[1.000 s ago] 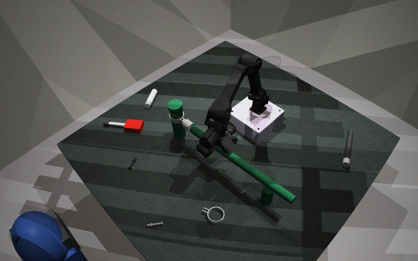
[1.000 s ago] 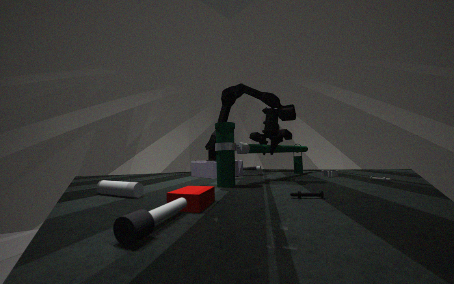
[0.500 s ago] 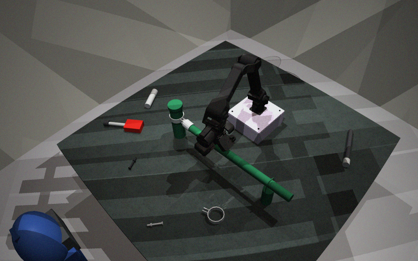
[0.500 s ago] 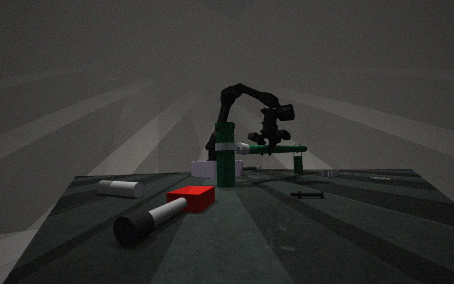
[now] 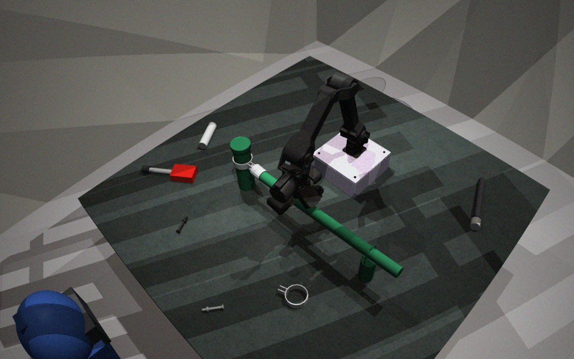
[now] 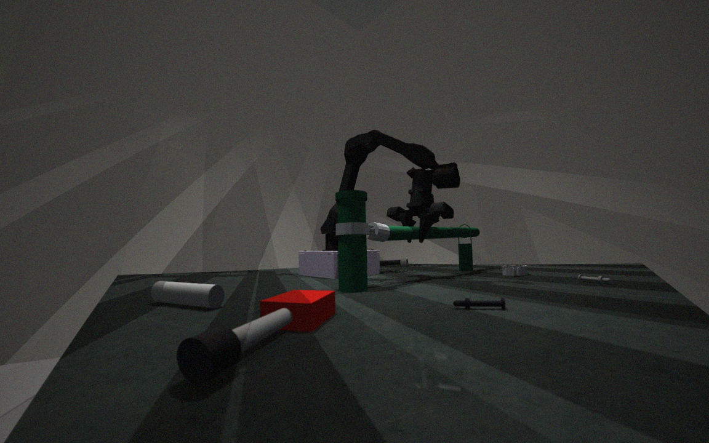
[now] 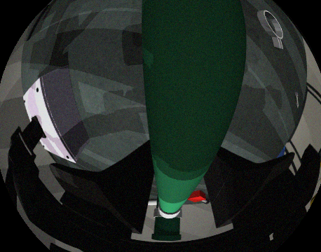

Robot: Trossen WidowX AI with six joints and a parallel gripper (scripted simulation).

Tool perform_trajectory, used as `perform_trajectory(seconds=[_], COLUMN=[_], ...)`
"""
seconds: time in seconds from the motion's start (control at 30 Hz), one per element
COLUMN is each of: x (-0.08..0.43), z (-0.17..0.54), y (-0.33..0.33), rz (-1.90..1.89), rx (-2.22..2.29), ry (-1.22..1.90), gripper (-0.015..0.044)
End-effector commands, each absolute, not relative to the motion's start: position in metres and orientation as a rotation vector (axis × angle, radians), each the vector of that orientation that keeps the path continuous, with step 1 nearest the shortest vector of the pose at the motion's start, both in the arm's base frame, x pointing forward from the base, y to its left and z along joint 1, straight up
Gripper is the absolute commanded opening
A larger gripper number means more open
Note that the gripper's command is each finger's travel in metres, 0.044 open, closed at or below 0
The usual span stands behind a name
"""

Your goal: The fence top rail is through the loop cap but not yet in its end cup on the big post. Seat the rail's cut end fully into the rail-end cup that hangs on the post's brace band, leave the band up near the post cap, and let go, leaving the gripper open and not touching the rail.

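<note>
Rail (image 5: 325, 220) (image 6: 445, 232) (image 7: 193, 87) is in the grip of the tool (image 5: 295, 203) (image 6: 416, 237) (image 7: 176, 142), its near end at the cup (image 5: 257, 170) (image 6: 380, 232) (image 7: 169, 214) beside the big post (image 5: 245, 177) (image 6: 352, 264) (image 7: 166, 227). I can't tell if it's all in; letting go is left.

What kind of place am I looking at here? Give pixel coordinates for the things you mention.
Probably a workbench set up for practising fence assembly: a green rail (image 5: 356, 239) (image 6: 445, 232) (image 7: 193, 87) meets a capped green post (image 5: 245, 176) (image 6: 352, 261) (image 7: 167, 227), a red-headed mallet (image 5: 184, 173) (image 6: 304, 309) (image 7: 197, 196) lies nearby, and a black robot arm grips the rail with its tool (image 5: 300, 203) (image 6: 417, 234) (image 7: 176, 142).
</note>
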State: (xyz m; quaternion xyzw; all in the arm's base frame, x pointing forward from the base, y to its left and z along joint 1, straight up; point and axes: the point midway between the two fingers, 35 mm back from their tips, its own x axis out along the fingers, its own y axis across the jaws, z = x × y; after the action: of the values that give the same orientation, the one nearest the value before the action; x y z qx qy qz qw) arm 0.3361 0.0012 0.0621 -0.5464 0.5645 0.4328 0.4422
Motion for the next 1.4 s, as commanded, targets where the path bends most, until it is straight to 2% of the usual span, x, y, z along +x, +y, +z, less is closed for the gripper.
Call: perform_trajectory(seconds=[0.0, 1.37], x=[0.3362, 0.3368], z=[0.0631, 0.0714], y=[0.0015, 0.0015], rz=[1.072, 1.061], rx=[-1.358, -1.375], ry=[1.402, 1.418], gripper=[0.0, 0.0])
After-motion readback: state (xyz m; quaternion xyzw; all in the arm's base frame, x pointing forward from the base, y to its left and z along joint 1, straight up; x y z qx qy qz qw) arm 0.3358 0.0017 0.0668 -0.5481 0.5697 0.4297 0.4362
